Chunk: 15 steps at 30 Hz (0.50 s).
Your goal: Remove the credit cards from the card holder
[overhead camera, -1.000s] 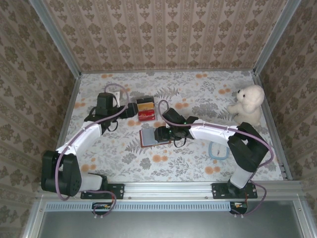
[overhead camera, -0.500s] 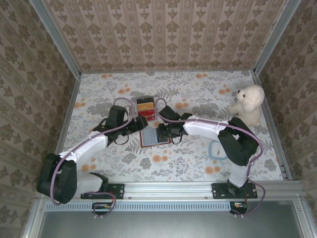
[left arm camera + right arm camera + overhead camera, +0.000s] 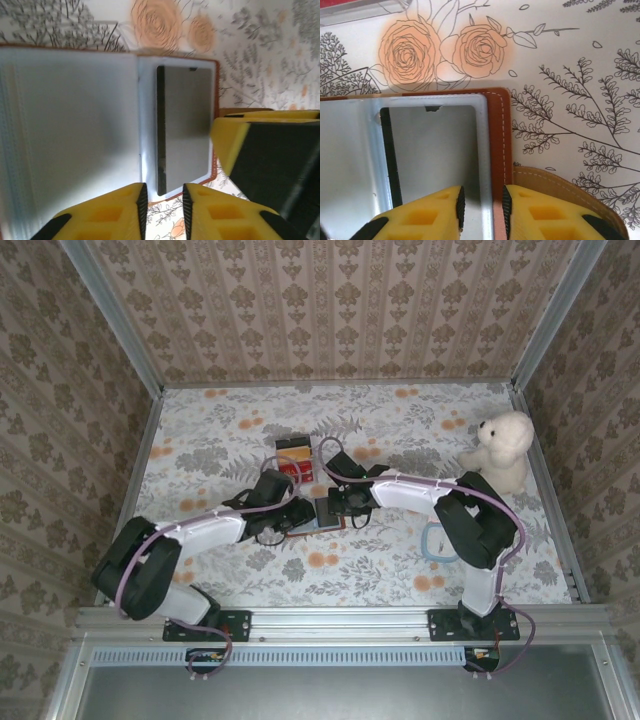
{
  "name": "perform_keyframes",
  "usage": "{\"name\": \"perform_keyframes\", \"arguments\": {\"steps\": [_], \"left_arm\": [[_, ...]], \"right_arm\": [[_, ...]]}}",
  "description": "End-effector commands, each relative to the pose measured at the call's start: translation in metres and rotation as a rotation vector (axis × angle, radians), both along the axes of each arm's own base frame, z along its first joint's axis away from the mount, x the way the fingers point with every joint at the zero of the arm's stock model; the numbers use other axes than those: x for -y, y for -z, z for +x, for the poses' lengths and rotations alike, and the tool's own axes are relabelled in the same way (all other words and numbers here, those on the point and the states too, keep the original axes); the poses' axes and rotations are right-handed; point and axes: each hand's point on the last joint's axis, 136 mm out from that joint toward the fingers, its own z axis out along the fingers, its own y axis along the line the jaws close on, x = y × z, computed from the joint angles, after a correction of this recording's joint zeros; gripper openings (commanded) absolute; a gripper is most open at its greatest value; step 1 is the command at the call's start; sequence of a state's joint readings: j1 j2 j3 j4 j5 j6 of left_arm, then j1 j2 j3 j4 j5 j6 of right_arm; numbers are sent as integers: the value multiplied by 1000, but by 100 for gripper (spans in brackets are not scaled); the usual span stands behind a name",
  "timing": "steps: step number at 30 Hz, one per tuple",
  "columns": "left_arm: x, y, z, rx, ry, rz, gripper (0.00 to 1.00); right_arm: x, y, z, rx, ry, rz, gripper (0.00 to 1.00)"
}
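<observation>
**A:** Where do your claws stand?

**B:** My left claw [image 3: 164, 194] is at one edge of the card holder [image 3: 75, 125]. Its yellow fingers sit close together with a thin gap, and the counter's pattern shows through that gap. Whether they nip the leather I cannot tell. My right claw [image 3: 482, 194] is over the holder's other leaf, its fingers just as close, and the stitched brown rim runs in between them. Gripping or only hovering, I cannot tell there either.

**A:** And the holder itself?

**B:** It lies open and flat, bluish-grey inside and reddish-brown round the edge. It is about the middle of the counter [image 3: 400, 430], between my two claws. One dark card [image 3: 187, 130] sits in the pocket of the leaf by the right claw. The other leaf is pale and blurred, and I cannot make out what it holds.

**A:** What is around it?

**B:** Just beyond it stands a small black box [image 3: 293, 460] with red and yellow contents. Well off to the right sits a white teddy bear [image 3: 500, 448], and nearer my bases lies a pale blue loop [image 3: 440, 543]. The counter is printed with grey leaves and orange roses. Patterned beige wallpaper [image 3: 330, 310] closes in three sides, with metal posts [image 3: 120, 330] at the corners.
</observation>
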<state>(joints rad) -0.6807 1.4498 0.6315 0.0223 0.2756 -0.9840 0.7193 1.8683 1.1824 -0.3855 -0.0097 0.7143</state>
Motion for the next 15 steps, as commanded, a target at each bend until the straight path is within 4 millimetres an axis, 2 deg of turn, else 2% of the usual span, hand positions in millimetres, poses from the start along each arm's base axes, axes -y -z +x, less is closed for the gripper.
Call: {"name": "perform_keyframes", "arguments": {"steps": [1,15], "left_arm": [[15,-6,10,7,-18,-45,23],[18,12,14,-31,-35,-42,17]], "right_arm": [[-3,2,0,-27,10,25,29],[-6,16,-6,-96,-6,67,26]]}}
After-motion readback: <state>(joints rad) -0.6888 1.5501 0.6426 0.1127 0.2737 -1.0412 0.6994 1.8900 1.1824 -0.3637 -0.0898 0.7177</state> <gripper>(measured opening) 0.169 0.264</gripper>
